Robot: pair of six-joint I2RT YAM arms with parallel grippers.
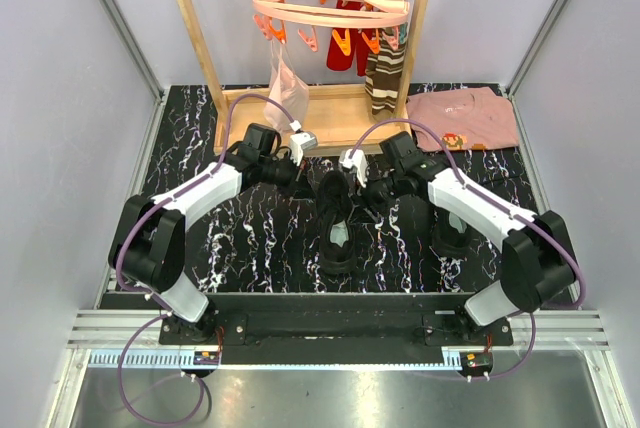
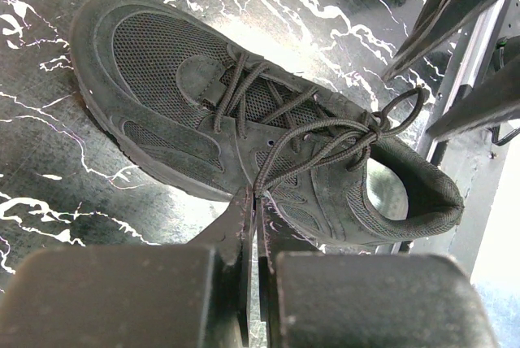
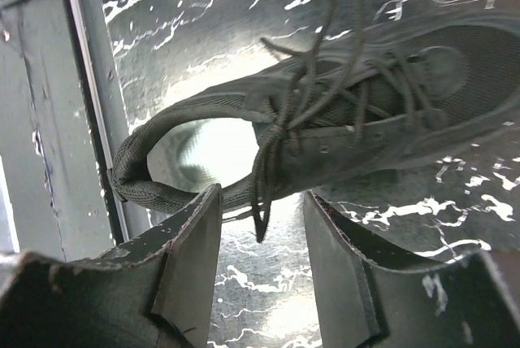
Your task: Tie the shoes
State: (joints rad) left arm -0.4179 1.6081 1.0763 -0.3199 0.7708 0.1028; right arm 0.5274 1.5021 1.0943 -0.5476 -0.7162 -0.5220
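Second shoe (image 1: 452, 238) mostly hidden under right arm (image 1: 475, 203), centre shoe (image 3: 390, 112) toe cut off in right wrist view, lace (image 2: 272, 161) end lost inside pinched left gripper (image 2: 252, 202)

This is a robotics lab test cell. Aluminium profile posts (image 1: 120, 28) frame plain pale wall panels (image 1: 50, 98) around a black marble-patterned tabletop (image 1: 250, 248). Two robot arms (image 1: 205, 188) are bolted by a metal rail (image 1: 330, 340), with purple cables (image 1: 128, 238) looping off them. The clothing is staged as props: a wooden rack (image 1: 195, 28) carrying a pink peg hanger (image 1: 330, 3), a folded pink shirt (image 1: 465, 118) and a black shoe (image 1: 337, 223).
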